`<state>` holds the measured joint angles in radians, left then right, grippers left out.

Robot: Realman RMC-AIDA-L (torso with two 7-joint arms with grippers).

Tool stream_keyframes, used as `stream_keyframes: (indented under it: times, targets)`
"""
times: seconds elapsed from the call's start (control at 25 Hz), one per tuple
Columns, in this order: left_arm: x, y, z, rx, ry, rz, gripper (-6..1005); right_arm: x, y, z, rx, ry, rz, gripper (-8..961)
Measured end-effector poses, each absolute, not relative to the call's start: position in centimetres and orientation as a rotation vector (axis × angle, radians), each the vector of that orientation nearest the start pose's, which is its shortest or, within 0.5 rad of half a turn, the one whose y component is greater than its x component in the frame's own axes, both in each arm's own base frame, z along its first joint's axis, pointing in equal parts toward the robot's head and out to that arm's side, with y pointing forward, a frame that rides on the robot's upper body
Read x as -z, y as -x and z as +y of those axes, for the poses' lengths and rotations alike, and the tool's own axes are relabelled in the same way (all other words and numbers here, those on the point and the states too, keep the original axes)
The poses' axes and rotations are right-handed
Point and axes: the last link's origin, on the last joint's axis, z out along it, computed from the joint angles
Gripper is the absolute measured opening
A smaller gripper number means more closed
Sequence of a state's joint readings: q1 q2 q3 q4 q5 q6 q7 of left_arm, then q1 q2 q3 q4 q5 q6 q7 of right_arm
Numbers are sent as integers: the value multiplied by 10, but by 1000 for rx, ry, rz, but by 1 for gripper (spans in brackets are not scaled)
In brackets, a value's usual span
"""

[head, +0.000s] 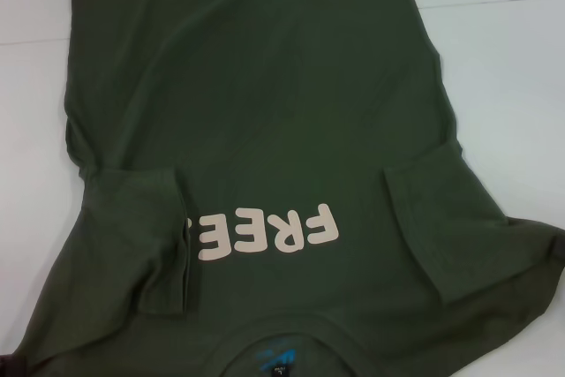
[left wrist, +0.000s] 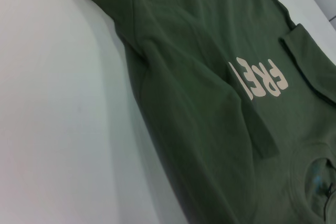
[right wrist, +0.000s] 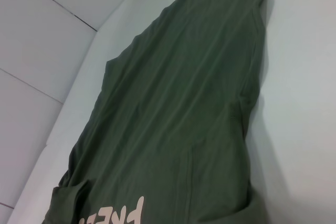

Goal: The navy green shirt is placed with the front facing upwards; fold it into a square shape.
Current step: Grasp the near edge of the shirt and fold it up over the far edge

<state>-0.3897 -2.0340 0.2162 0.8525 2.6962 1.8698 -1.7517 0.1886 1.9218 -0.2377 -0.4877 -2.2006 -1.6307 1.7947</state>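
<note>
Table [head: 512, 59] white, filling the head view; shirt [head: 265, 112] spread front-up over most of it, long axis running from the collar [head: 278, 355] at bottom centre to the hem at the top edge, leaning slightly toward upper left. Both sleeves already turned in: one flap [head: 146, 236] at lower left, covering the end of the lettering [head: 265, 234], the other [head: 433, 209] at right centre. The left gripper's fingers just show at the bottom-left corner of the head view; whether they are apart or together cannot be told. Judging by the wrist views, both arms hang near the collar end, one per side, so a collar-to-hem fold seems next.
</note>
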Motion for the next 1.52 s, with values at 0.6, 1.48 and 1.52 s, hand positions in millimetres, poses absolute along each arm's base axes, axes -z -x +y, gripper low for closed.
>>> stream_keyframes:
  times: [0.6,1.48,1.52]
  targets:
    - [-63,368,222,262,2528,-1571,28,-70,-412,192,-816,1981,1722,12]
    - [-66,369,215,250,2551,-1576,27,-71,-412,180,-848,1978,1715,12]
    - [-65,369,215,248,2553,-1576,27,-71,-411,180,-851,1982,1716,12]
